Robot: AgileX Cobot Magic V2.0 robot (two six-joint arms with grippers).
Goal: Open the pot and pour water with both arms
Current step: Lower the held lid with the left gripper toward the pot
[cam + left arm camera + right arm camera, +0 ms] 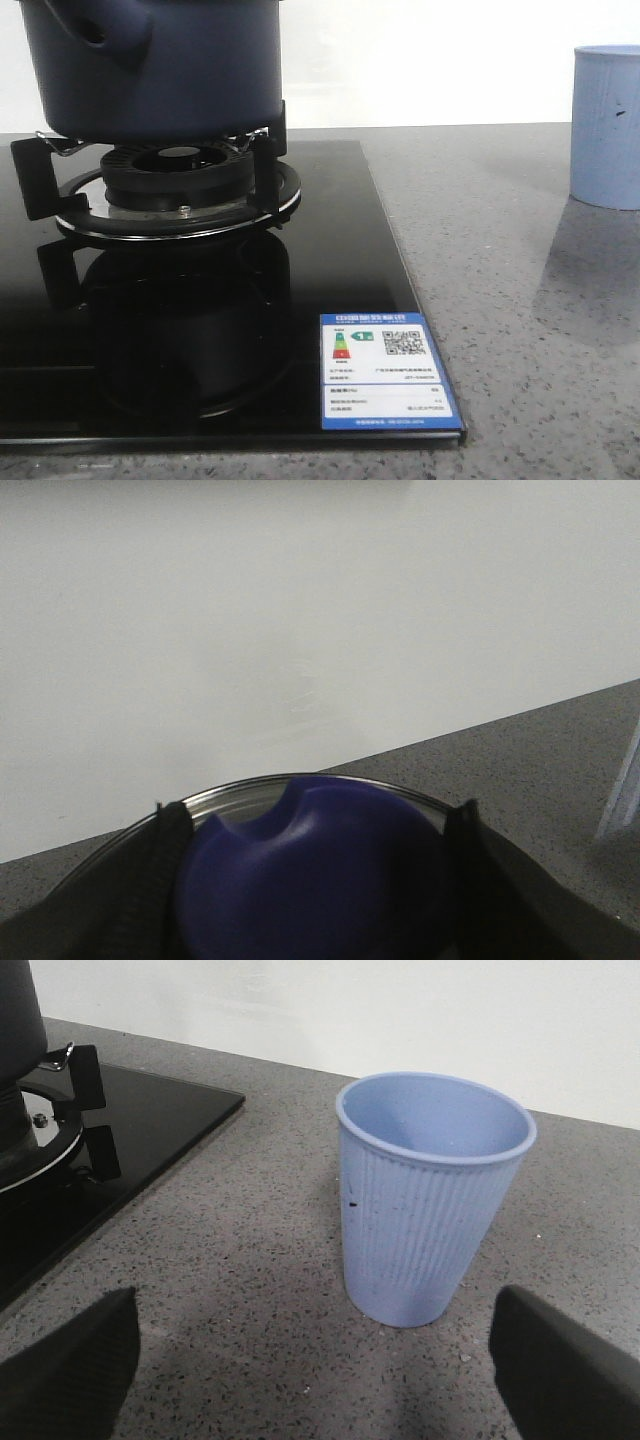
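The dark navy pot (pixel 150 70) stands on the gas burner (pixel 180 185) at the far left in the front view; its stubby side handle (pixel 110 30) points toward me, and its top is cut off by the frame. In the left wrist view my left gripper (pixel 315 880) is shut on the lid's dark blue knob (pixel 310 870), one black finger on each side; the lid's shiny rim (pixel 250 795) shows behind it. My right gripper (pixel 315 1360) is open and empty, low over the counter, with the light-blue ribbed cup (pixel 430 1200) just ahead between its fingers.
The black glass hob (pixel 330 260) carries a sticker with a QR code (pixel 385 370) at its front right corner. The cup (pixel 607 125) stands on the grey speckled counter (pixel 520 300) to the hob's right. A white wall is behind.
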